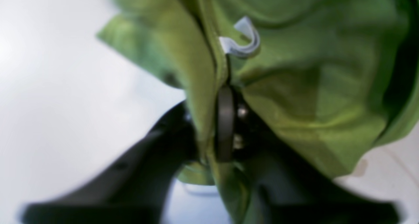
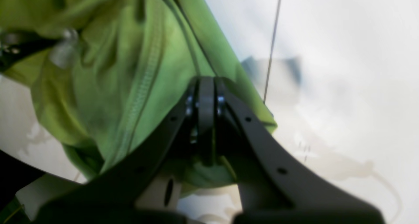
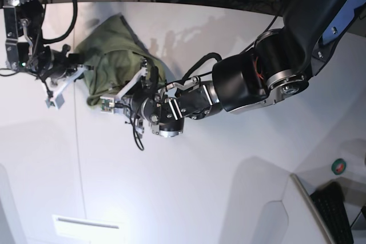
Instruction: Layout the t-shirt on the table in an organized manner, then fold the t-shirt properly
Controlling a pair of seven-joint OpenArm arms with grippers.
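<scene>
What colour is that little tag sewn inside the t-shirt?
White or pale grey: the tag curls out from the olive-green t-shirt, clearest in the left wrist view.

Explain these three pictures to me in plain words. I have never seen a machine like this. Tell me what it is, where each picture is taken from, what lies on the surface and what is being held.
This is a robot with two arms, each ending in a pair of jaws. The wide picture looks down from above at a white table. On it lies a crumpled olive-green t-shirt. The other two pictures come from small cameras mounted at each arm's wrist, looking along its jaws. In the wide picture the right gripper is on the left side, and the left gripper belongs to the big arm reaching in from the right. The right wrist picture shows the jaws pressed shut on an edge of the shirt. The left wrist picture shows cloth between its jaws beside the white label, but it is too blurred to tell whether they are still clamped.
</scene>
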